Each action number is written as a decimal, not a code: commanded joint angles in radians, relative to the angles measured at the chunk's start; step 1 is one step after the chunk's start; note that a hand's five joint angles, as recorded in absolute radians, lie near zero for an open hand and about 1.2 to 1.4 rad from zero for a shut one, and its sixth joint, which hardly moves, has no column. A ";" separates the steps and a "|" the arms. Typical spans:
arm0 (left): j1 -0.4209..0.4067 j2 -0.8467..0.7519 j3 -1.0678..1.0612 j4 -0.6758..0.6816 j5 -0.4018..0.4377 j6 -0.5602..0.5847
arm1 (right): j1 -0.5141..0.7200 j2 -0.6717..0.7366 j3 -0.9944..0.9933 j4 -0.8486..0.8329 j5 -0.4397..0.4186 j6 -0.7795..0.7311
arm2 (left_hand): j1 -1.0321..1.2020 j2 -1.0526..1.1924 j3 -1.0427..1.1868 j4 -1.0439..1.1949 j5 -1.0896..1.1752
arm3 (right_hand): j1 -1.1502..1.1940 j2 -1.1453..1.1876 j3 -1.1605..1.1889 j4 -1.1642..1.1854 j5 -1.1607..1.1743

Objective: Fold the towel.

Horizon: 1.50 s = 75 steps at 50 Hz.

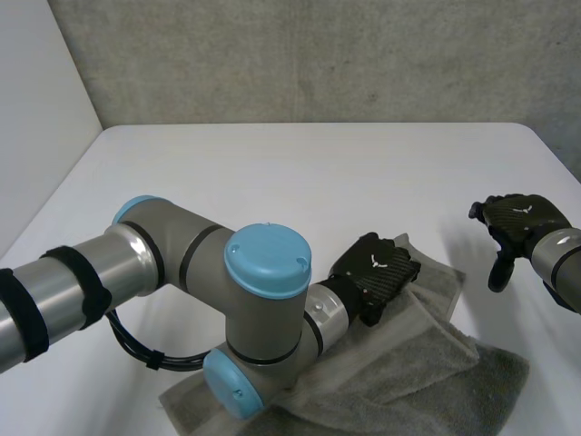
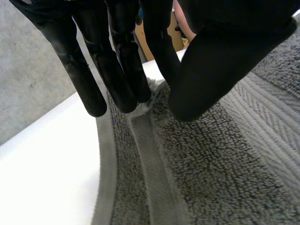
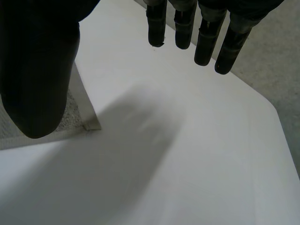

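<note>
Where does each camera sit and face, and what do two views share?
Head view: behind and between the arms, looking down at the table; left hand and right hand show.
Left wrist view: along the left hand's palm, which pinches the towel's edge.
Right wrist view: along the open right hand, above bare table.
Shared: the towel, in all three.

Head camera looks down from behind at the flat white table (image 1: 300, 173). Wrist cameras sit close, sharing the grey terry towel (image 2: 211, 164).
</note>
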<state>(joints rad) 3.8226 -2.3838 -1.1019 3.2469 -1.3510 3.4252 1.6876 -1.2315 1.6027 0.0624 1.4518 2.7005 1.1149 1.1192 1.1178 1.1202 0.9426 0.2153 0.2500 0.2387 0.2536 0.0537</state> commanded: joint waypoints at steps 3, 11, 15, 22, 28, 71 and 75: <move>0.000 0.049 -0.052 0.007 -0.060 0.075 | 0.003 0.007 -0.021 0.002 -0.110 -0.010 | 0.281 0.277 0.279 0.276 0.279 | -0.041 -0.075 -0.064 -0.079 -0.054; 0.000 0.083 -0.093 0.051 -0.083 0.081 | 0.004 0.040 -0.061 0.011 -0.126 -0.039 | -0.484 -0.489 -0.487 -0.490 -0.487 | -0.041 -0.075 -0.064 -0.079 -0.054; -0.001 0.084 -0.085 0.057 -0.082 0.077 | 0.000 0.043 -0.056 0.010 -0.123 -0.037 | -0.620 -0.624 -0.622 -0.625 -0.622 | -0.041 -0.075 -0.064 -0.079 -0.054; -0.020 0.039 -0.059 0.059 -0.077 0.081 | -0.035 0.038 -0.053 0.005 -0.067 -0.027 | -0.622 -0.627 -0.625 -0.628 -0.625 | -0.041 -0.075 -0.064 -0.079 -0.054; -0.024 -0.002 -0.033 0.057 -0.076 0.081 | -0.042 0.041 -0.052 0.005 -0.054 -0.027 | -0.614 -0.618 -0.617 -0.619 -0.616 | -0.041 -0.075 -0.064 -0.079 -0.054; 0.008 0.224 -0.282 0.149 -0.085 0.111 | -0.017 0.075 -0.072 0.010 -0.254 -0.037 | -0.159 -0.163 -0.161 -0.164 -0.161 | -0.041 -0.075 -0.064 -0.079 -0.054; 0.005 0.206 -0.262 0.168 -0.085 0.114 | -0.020 0.075 -0.078 0.010 -0.249 -0.036 | -0.734 -0.738 -0.737 -0.739 -0.736 | -0.041 -0.075 -0.064 -0.079 -0.054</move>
<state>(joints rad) 3.8312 -2.1591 -1.3827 3.3953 -1.4380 3.5345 1.6692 -1.1590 1.5298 0.0719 1.1959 2.6634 0.6826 0.6838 0.6861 0.7030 0.5248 0.2153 0.2500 0.2387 0.2536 0.0538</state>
